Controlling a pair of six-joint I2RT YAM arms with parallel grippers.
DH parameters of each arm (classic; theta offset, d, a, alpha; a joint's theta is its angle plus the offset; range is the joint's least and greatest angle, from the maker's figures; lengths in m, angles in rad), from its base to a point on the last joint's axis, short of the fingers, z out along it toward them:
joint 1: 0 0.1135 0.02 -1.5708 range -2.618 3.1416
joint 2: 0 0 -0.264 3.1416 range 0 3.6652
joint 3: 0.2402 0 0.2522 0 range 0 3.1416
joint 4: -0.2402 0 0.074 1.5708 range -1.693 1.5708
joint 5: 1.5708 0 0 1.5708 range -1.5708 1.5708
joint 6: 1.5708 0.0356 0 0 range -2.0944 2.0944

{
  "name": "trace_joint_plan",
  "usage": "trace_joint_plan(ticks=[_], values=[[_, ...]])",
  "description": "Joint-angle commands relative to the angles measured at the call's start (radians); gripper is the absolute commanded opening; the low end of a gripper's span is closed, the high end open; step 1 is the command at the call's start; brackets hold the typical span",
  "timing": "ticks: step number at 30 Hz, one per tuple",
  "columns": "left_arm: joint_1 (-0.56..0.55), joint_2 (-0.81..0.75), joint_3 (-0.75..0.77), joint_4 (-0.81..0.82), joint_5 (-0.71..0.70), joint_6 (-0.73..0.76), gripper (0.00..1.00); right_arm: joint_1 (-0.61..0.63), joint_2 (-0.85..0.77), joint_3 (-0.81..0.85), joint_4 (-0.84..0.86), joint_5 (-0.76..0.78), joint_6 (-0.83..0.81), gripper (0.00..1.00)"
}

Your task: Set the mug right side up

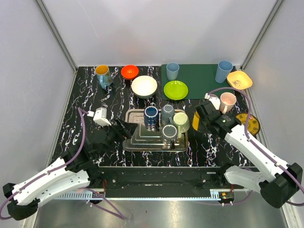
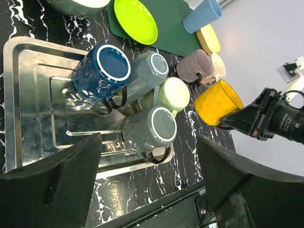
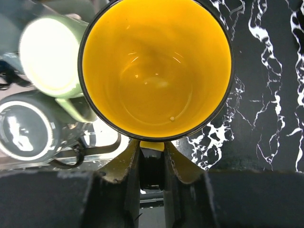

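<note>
Black marble table [image 1: 90, 95] w/ white veins, grey walls round it. Metal tray [image 1: 142, 138] sits mid-table and carries four mugs, all bottoms-up: dark blue mug [image 1: 151, 112] at the tray's far-left part, grey-blue mug [image 1: 167, 111] just R of it, pale green mug [image 1: 181, 118] at the tray's R edge, grey mug [image 1: 169, 132] at its near side.

Yellow mug [image 3: 156, 66] is just off the tray's R edge, beside the pale green one. It's upright, mouth facing the R wrist cam, so the whole inside shows. R gripper [image 3: 152, 156] is clamped on it at the handle, fingers [image 3: 124, 166] pinched close w/ a dark part btwn them. Can't tell if the mug touches the table.

L gripper [image 1: 122, 127] hangs over the tray's L edge, jaws spread wide, nothing btwn them.

Beyond the tray: white bowl [image 1: 144, 86], and a lime plate [image 1: 175, 90] on a green mat [image 1: 199, 78]. Pink mug [image 1: 228, 100] is far-R of the tray, past the R gripper
</note>
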Motion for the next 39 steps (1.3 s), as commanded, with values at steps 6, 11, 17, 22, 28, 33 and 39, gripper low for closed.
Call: trace_joint_plan(ticks=[6, 11, 17, 22, 28, 33, 39], values=[[0.005, 0.005, -0.013, 0.0, 0.002, 0.006, 0.82, -0.11, 0.005, -0.109, 0.097, 0.069, 0.063, 0.0], [0.003, 0.008, -0.039, 0.026, 0.026, -0.006, 0.82, -0.28, 0.008, -0.152, 0.16, 0.075, 0.065, 0.0], [0.005, 0.034, -0.049, 0.046, 0.057, -0.009, 0.82, -0.412, 0.077, -0.174, 0.223, 0.075, 0.065, 0.0], [0.005, 0.042, -0.062, 0.047, 0.071, -0.011, 0.82, -0.45, 0.153, -0.195, 0.297, 0.069, 0.078, 0.0], [0.005, 0.04, -0.071, 0.04, 0.078, -0.014, 0.82, -0.475, 0.219, -0.18, 0.317, 0.049, 0.065, 0.0], [0.005, 0.059, -0.068, 0.04, 0.091, -0.015, 0.83, -0.475, 0.211, -0.187, 0.292, -0.033, 0.057, 0.33], [0.005, 0.116, -0.069, 0.044, 0.115, -0.015, 0.86, -0.473, 0.092, -0.195, 0.232, -0.106, 0.051, 0.62]])
